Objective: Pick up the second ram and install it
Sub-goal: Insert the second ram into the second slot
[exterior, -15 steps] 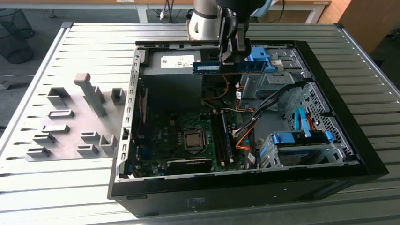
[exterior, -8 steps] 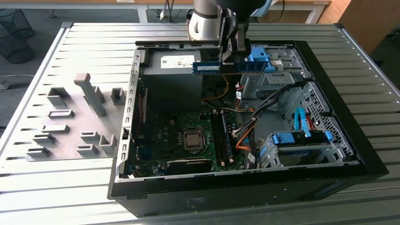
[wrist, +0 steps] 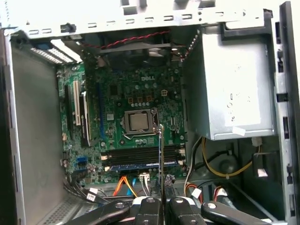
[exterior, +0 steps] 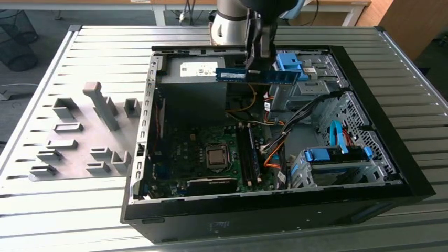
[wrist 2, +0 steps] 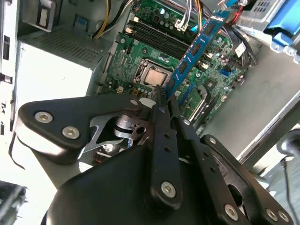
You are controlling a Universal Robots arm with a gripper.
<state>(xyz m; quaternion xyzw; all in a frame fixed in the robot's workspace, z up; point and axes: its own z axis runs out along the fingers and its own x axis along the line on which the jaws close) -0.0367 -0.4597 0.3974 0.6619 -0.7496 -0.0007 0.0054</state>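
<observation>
Blue second ram [exterior: 234, 75] pinched tight between the jaws of the gripper [exterior: 257, 67], upper middle of the exterior view, high over the open case [exterior: 280, 218]. Not yet in the slots [wrist: 140, 158]. Might sit a bit crooked, hard to tell; could miss the slot and bump the wires [wrist: 124, 185].

so around me it's a ribbed grey metal table [exterior: 84, 47] with bright glare across the slats. behind it there's grey floor [exterior: 52, 16], a black wire bin [exterior: 18, 52] on the exterior view's left, pale wooden desks [exterior: 98, 1] along the back, and a brown wood panel [exterior: 413, 23] on the exterior view's right.
</observation>
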